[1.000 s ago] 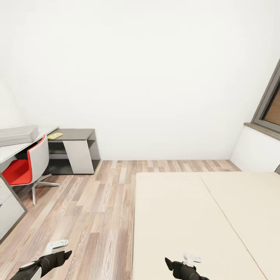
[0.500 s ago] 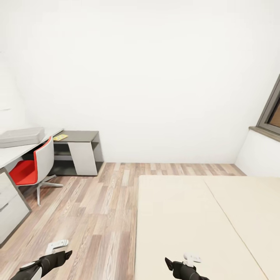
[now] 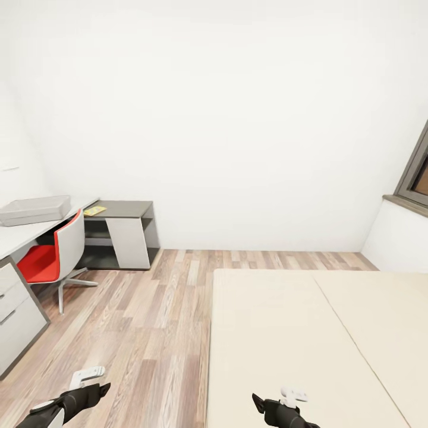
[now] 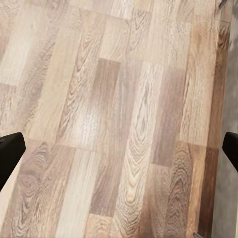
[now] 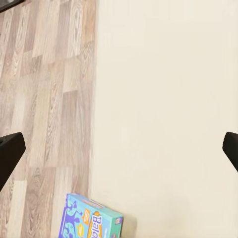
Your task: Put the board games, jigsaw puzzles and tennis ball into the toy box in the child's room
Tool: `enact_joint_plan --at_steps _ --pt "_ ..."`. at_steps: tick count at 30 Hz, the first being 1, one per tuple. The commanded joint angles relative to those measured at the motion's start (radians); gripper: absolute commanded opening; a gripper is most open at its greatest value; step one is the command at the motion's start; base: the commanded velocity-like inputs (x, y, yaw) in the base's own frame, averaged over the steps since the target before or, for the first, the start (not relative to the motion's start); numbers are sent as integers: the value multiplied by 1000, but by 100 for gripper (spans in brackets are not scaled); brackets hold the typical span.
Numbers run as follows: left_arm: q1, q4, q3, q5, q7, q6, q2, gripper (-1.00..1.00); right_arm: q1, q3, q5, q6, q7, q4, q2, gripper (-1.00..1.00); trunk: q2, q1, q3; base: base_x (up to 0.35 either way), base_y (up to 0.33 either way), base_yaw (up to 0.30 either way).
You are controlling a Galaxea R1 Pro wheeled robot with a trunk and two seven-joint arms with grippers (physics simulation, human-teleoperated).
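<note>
Two hands hung low beside the bed: the left hand over the wooden floor, the right hand over the mattress, each spread wide and holding nothing. One teal board game lay at the bed's edge nearest the floor. Across the floor from the bed, a grey toy box sat on the white tabletop, behind a red chair. A yellow item, too small to identify, lay on the adjoining dark tabletop.
</note>
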Motion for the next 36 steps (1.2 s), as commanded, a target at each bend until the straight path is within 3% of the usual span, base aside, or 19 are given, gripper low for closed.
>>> enact_joint_plan --at_steps 1,36 --pt "0 -2 6 10 -6 10 0 100 -1 -6 -10 10 7 -2 1 100 -2 1 -2 0 0 3" --pt "0 -2 6 8 -9 9 0 100 -1 -6 -8 10 7 -2 1 100 -2 1 10 0 0 -59"
